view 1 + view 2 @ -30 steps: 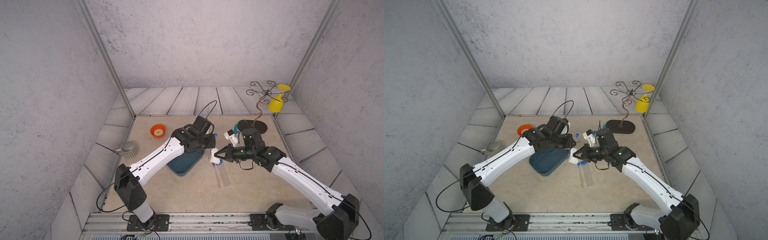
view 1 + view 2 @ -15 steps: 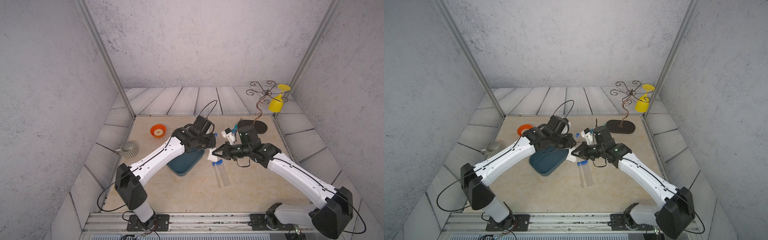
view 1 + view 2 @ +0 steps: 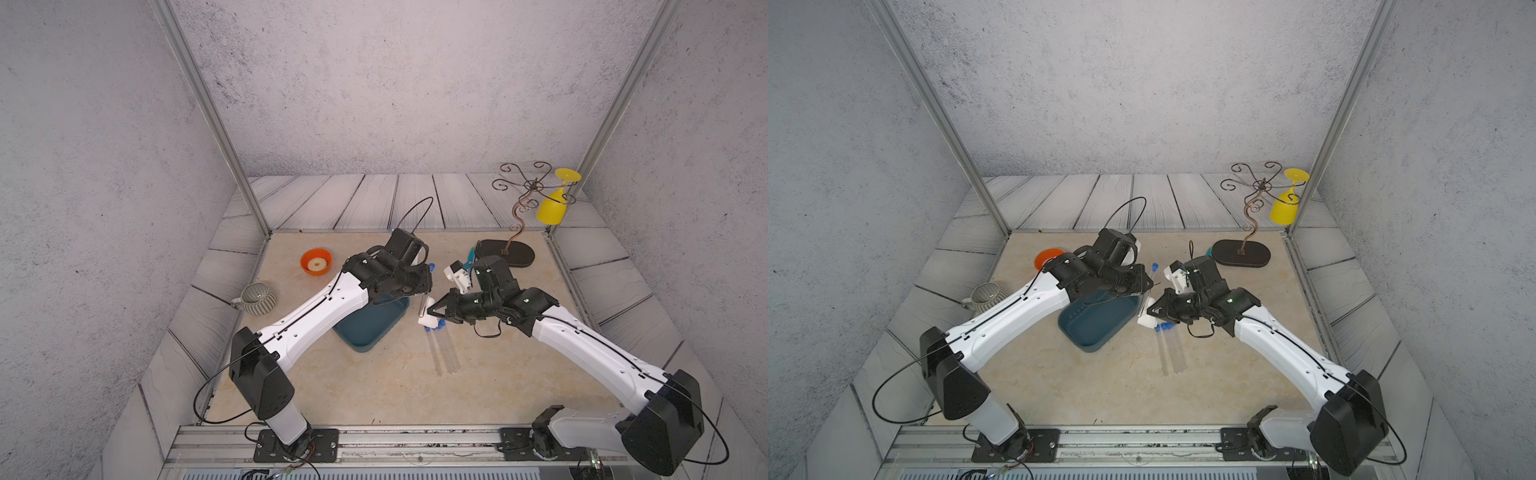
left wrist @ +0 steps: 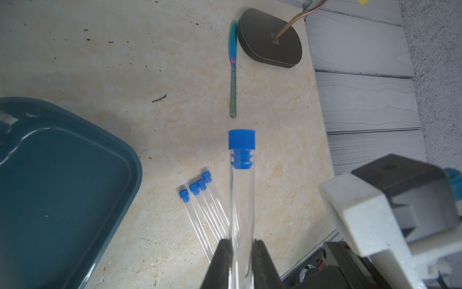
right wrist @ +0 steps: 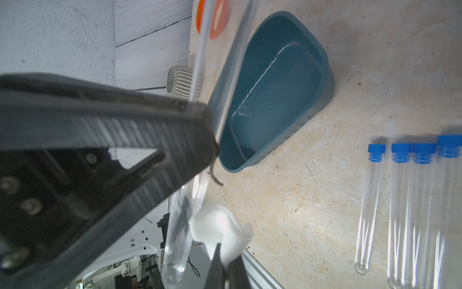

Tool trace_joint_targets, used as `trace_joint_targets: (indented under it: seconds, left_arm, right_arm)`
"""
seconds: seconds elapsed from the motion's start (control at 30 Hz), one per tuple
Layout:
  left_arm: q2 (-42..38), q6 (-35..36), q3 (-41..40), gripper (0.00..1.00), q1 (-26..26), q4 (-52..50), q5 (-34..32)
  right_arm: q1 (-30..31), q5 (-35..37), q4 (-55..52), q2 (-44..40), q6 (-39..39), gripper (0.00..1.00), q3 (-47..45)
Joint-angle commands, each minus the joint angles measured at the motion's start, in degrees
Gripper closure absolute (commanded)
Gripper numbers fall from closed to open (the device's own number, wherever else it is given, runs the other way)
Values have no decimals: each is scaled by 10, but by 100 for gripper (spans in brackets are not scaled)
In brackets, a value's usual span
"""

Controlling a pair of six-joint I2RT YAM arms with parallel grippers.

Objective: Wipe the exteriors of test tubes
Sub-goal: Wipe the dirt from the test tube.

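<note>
Your orange bowl (image 3: 305, 268) holds a ring (image 3: 317, 263); beside the teal tub (image 3: 370, 347), left gripper (image 4: 240, 247) pinches a test tube (image 4: 242, 200), right gripper (image 5: 225, 260) a pad (image 5: 220, 230).

Table (image 3: 374, 395): test tubes (image 5: 400, 200), tray (image 3: 374, 328), knife (image 4: 233, 82), stand (image 3: 511, 254), bowl (image 3: 305, 266)

No legible text, brand, number or sign in any view. One small dark marking on the white arm casing (image 5: 130, 250), seen in the right wrist view, is too small and blurred to read.
</note>
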Motion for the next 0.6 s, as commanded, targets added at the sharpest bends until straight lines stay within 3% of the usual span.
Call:
trace_joint_targets:
  seconds: [0.0,0.27,0.57]
  left_arm:
    - [-5,-7,3,91,5,8,6]
    - [-12,-8,-5,91,4,8,8]
    - [-21,-10,-12,91,4,12,12]
  right_arm:
    - [-18,14,-5,14,-24,96,20]
    - [-99,-24,-31,71,-72,96,83]
    - [-103,-38,-24,150,-80,96,176]
